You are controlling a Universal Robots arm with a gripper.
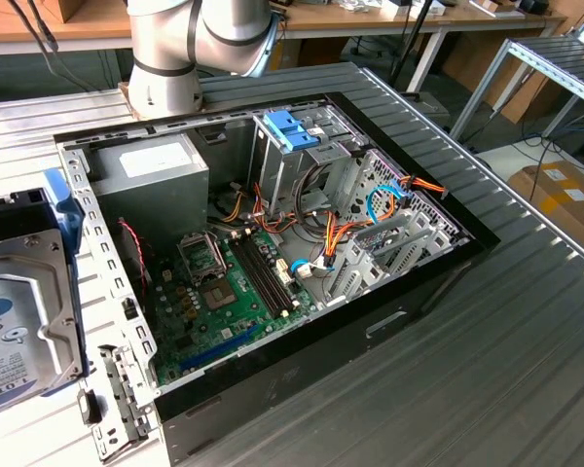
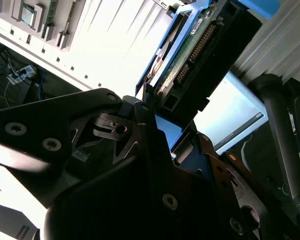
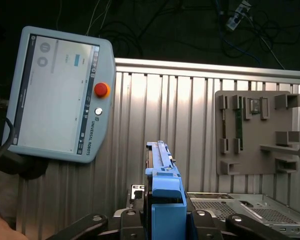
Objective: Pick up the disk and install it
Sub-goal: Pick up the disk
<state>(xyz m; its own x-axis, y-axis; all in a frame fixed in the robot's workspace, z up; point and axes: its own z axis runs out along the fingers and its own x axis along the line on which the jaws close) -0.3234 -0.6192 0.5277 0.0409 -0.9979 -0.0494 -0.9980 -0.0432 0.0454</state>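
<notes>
In the exterior view the disk (image 1: 24, 292) is raised close to the camera at the exterior view's left edge. Its label side is showing, a blue rail runs along one edge, and it is outside the open computer case (image 1: 370, 331). The case lies on the ribbed table (image 1: 526, 370), showing its motherboard (image 1: 224, 292), grey power-supply box (image 1: 146, 180) and a blue latch (image 1: 292, 126) on the drive cage. The arm's base (image 1: 175, 58) stands behind it. In the first wrist view the gripper (image 3: 165, 222) has the disk edge-on between its black fingers (image 3: 202, 220), which are closed in against the blue rails on either side. Beyond lie a teach pendant (image 3: 55, 95) and a grey fixture plate (image 3: 255, 132). In the second wrist view the disk's green circuit board and connector end stick out from the gripper. The fingers seem to pinch it by the rails, though shadow hides the contact itself.
</notes>
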